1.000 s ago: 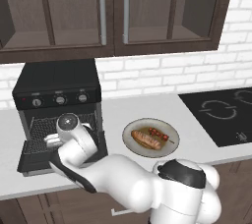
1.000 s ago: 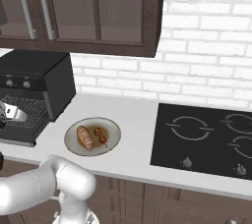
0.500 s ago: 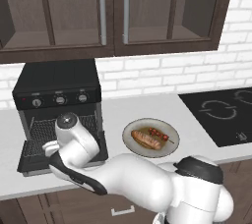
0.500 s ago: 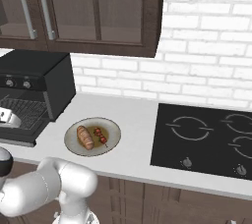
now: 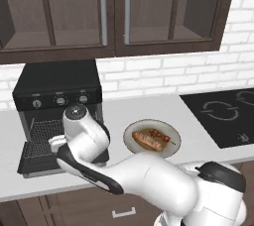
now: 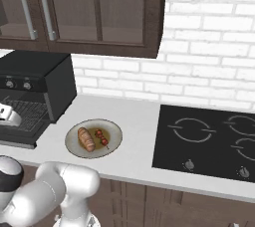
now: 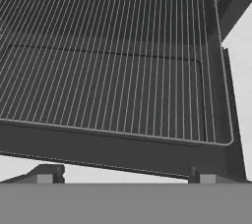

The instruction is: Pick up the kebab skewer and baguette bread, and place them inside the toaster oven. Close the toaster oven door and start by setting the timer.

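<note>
The toaster oven (image 5: 57,87) is a boxy black unit with three silver-grey knobs in a row across its front panel, and its toaster oven door (image 5: 37,163) hangs dropped open, flat and black, directly below the gripper (image 7: 125,178). In the hand view the gripper's two dark finger tips stand wide apart with nothing between them, poised just above the front edge of the wire rack (image 7: 113,66), whose thin bars run away from it into the dark cavity. The rack's right rim curves close to the oven's side wall, beyond which pale counter (image 5: 149,108) shows. To the gripper's right, well apart from it, a round plate (image 5: 171,148) sits on the counter carrying the baguette bread (image 5: 146,141), a small orange-brown loaf, with the kebab skewer (image 5: 162,136), a thin stick of red and dark chunks, just beside it. Farther right lies a black cooktop (image 5: 223,116). Dark wood cabinets (image 5: 114,12) hang overhead, and the arm's own white links crowd the space between gripper and plate.
</note>
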You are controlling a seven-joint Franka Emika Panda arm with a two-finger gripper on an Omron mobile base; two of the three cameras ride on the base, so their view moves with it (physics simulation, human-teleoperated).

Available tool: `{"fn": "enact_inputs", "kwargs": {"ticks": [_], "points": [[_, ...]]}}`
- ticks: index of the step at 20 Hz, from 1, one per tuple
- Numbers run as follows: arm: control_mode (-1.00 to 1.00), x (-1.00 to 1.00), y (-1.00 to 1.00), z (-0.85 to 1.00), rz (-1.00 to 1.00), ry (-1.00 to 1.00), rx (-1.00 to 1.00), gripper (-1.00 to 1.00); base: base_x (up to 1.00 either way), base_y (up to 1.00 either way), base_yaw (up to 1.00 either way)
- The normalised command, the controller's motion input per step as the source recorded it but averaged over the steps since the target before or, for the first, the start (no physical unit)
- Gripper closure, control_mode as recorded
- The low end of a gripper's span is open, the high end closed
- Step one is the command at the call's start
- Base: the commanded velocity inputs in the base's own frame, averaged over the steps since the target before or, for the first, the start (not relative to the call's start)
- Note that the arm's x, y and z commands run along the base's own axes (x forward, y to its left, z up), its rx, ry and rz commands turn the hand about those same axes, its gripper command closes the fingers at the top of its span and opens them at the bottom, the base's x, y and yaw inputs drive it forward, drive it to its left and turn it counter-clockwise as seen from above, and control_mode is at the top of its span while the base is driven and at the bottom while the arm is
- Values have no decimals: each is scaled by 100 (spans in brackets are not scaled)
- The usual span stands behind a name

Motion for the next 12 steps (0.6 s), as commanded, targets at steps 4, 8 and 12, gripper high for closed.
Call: {"fn": "enact_inputs", "kwargs": {"ticks": [4,8,12], "points": [[-100,-36,-78,22,0,4,2,-100,0,0,0],[-100,-41,-100,3,0,5,3,-100,0,0,0],[-100,-37,-100,0,3,8,0,-100,0,0,0]]}}
